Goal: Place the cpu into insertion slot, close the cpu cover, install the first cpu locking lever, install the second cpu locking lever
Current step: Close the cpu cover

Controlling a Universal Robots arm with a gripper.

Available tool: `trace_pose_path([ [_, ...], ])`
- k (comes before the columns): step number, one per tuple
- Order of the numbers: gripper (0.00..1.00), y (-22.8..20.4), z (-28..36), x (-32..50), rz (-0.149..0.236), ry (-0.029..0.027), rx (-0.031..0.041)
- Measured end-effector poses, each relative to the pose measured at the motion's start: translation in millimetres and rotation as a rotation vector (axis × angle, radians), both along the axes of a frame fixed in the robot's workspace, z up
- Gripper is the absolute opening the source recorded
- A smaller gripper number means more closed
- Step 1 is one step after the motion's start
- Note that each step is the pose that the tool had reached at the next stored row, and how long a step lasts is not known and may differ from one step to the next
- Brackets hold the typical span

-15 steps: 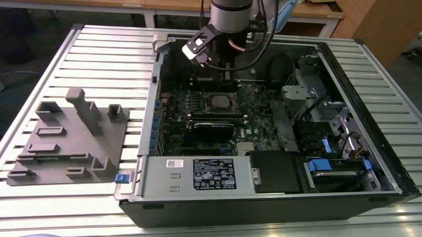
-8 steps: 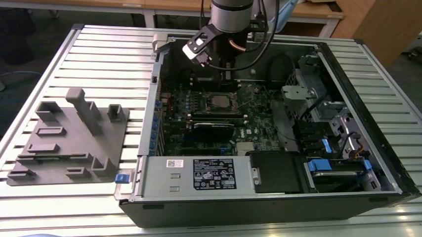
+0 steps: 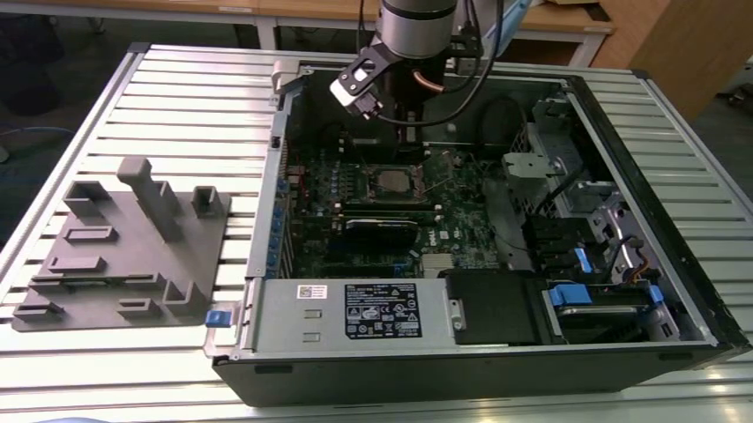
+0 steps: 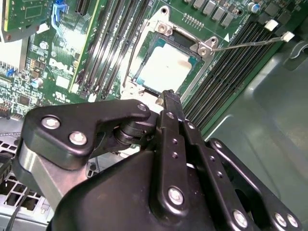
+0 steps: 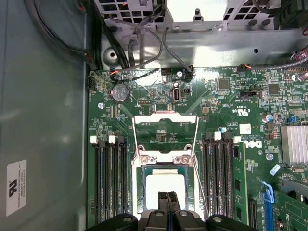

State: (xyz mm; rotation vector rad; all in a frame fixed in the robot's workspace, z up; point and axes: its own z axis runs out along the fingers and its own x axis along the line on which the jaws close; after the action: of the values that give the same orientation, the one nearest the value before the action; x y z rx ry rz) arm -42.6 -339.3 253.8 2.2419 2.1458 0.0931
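Silvery-tan metal marks the small flat square cpu (image 5: 155, 185), which lies seated in the square black insertion slot (image 4: 141, 65) on the green motherboard (image 5: 226, 103). We see the thin silver square-frame cpu cover (image 5: 167, 157) standing open at one end of the socket, with the chip's pale face uncovered. Two thin wire locking levers (image 5: 199, 159) run along either side of the socket. We judge that they are not latched, though their hooks are too small to confirm. The black gripper (image 5: 168, 196) hangs directly over the chip, its fingers pressed together with nothing between them. In the second wrist view the tips sit near the cover's edge.

Hazards from this position:
- A closed fingertip that bears on the bare chip face instead of the frame could tilt the chip and bend the socket contacts
- A closing push off the cover's centre line could let the frame spring back up, since we judge no lever holds it
- A tip that slides off a thin lever wire could strike the black memory slots (image 5: 108, 183) just beside the socket
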Motion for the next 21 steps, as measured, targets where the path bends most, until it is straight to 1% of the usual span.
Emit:
trace_pose_path([
  [6,0.11,0.0,0.0,1.3,0.0,0.0,0.0],
  [9,0.11,0.0,0.0,4.7,0.0,0.0,0.0],
  [16,0.11,0.0,0.0,15.6,0.0,0.0,0.0001],
  [19,0.11,0.0,0.2,16.3,0.0,0.0,-0.0001],
  [21,0.11,0.0,2.1,16.3,0.0,0.0,0.0011],
])
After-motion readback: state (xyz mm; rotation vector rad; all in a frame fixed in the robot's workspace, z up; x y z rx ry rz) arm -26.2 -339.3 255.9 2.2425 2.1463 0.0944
